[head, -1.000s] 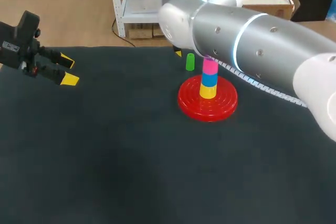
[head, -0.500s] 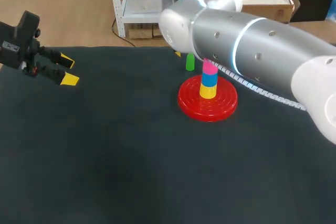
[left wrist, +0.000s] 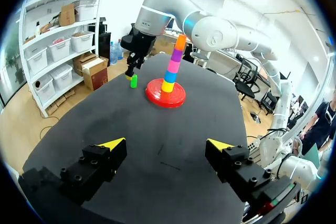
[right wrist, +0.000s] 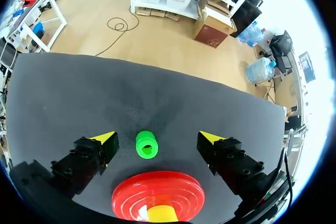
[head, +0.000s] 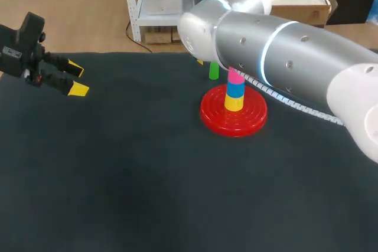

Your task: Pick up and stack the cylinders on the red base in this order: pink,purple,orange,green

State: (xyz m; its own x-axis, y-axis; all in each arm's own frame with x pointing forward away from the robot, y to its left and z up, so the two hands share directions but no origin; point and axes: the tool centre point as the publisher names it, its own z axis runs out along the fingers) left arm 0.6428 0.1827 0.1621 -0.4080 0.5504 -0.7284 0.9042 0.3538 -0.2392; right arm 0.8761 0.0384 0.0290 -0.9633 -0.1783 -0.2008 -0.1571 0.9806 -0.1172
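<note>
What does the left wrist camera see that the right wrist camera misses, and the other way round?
Only the left wrist view shows the whole stack: yellow, blue, pink, purple, orange on top. Only the right wrist view looks down on the green cylinder, between the open fingers of the right gripper. Both show the red base, the green cylinder standing beside it, and the stack's yellow bottom piece.

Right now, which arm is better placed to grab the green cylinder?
Right, I'd judge: the right gripper hangs open over the green cylinder; the left gripper is far across the table.
</note>
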